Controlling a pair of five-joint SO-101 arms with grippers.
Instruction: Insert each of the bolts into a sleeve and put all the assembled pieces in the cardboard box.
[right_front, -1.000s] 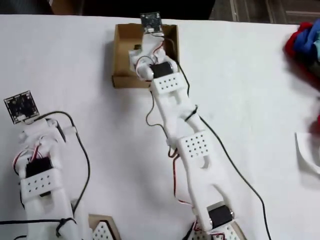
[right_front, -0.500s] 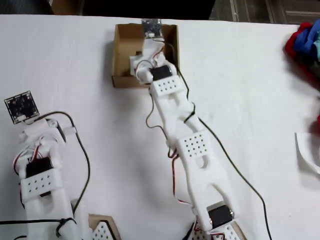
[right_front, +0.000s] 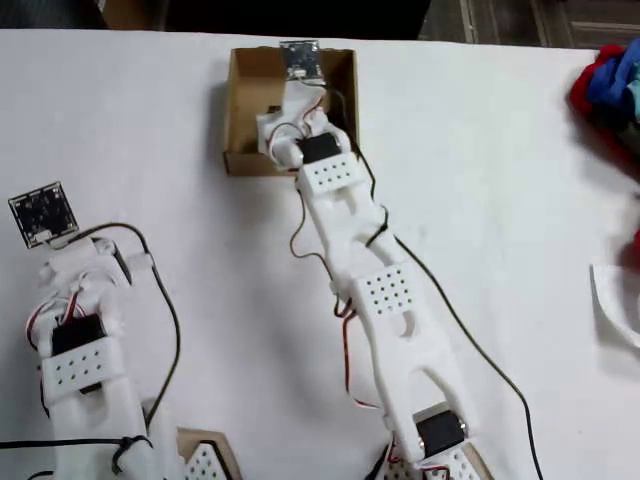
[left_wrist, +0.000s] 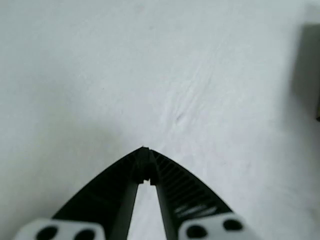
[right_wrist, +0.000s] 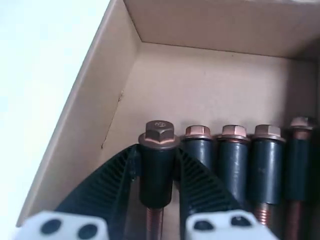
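Observation:
My right gripper (right_wrist: 156, 156) is inside the cardboard box (right_wrist: 90, 125), shut on an assembled piece (right_wrist: 157, 172): a copper-headed bolt in a dark sleeve. The piece is held at the end of a row of several other assembled pieces (right_wrist: 234, 160) side by side in the box. In the high view the right arm (right_front: 330, 180) stretches from the near edge into the box (right_front: 238, 110) at the table's far side. My left gripper (left_wrist: 146, 154) is shut with nothing in it, above bare white table at the left.
A bundle of red and blue cloth (right_front: 610, 85) lies at the far right, with a white curved object (right_front: 612, 310) below it. A dark edge (left_wrist: 312, 75) borders the left wrist view. The left arm (right_front: 80, 330) stands near the front left.
The right arm has drawn back slightly toward the near edge with the piece. The left arm has not moved.

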